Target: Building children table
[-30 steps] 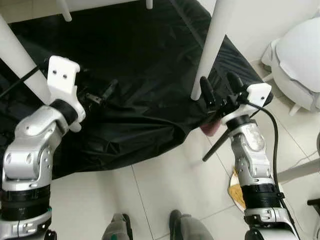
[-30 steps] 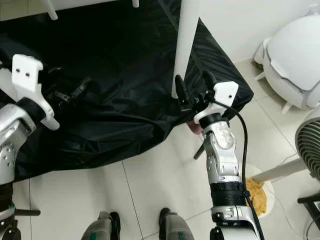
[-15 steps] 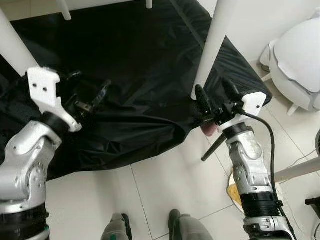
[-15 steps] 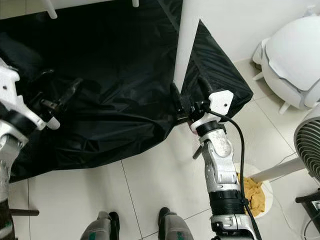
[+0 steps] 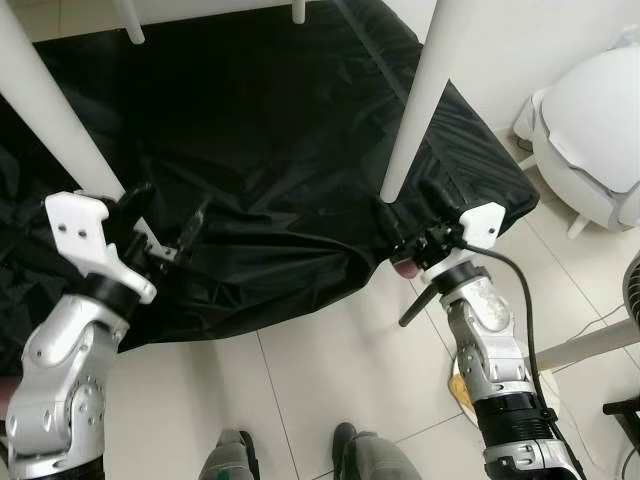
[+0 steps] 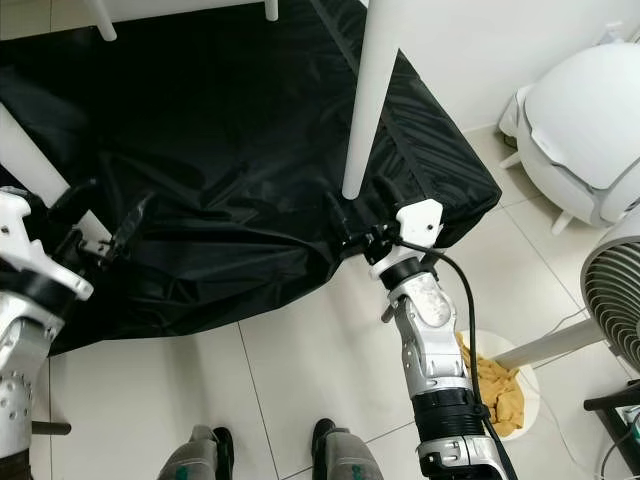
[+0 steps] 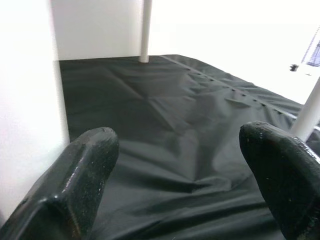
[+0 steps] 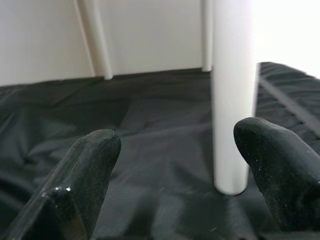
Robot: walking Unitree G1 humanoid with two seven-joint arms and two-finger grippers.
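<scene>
four white table legs show in the head views: one slanting down the upper left, two short stubs at the top edge, and one long leg right of centre, its foot standing on the black sheet. that crinkled sheet covers the upper half of the frame over a pale tiled floor.

at lower left the left gripper hangs low over the sheet just beside the slanted leg, its two fingers spread wide with nothing between them. right of centre the right gripper sits at the sheet's edge just below the long leg's foot, fingers also wide apart and empty. something small and pinkish sits under it, too hidden to name.

at the far right stand one white rounded appliance, a fan grille and a yellow cloth on the fan's round white base. two feet show at the bottom edge.
</scene>
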